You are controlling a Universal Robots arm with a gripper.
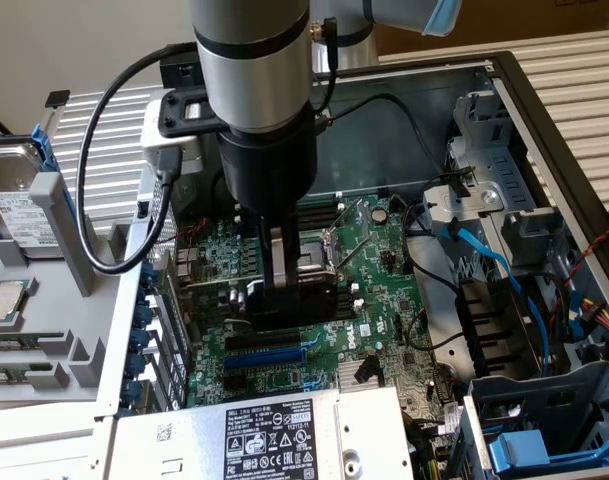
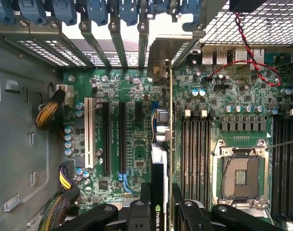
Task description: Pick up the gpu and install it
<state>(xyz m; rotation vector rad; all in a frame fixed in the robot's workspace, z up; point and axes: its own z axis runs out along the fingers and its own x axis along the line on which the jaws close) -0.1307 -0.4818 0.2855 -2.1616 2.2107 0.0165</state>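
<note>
Computer case (image 1: 544, 110) is lying open, exposing its large green motherboard (image 2: 132, 139). Over the board's middle the gpu (image 2: 159, 163) is standing edge-down among the expansion slots (image 2: 122, 139), bracket facing the case's slotted rear wall, probably to line up with a slot. The gripper (image 2: 161, 204) is clamping its upper edge, jaws partway closed.

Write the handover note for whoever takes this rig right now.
Gripper: shut on the gpu.
Gpu: upright, edge-on over the motherboard, bracket end toward the rear slot covers.
Done: pickup; the gpu is inside the case.
Left: full seating in a slot cannot be confirmed; gpu not yet released.
</note>
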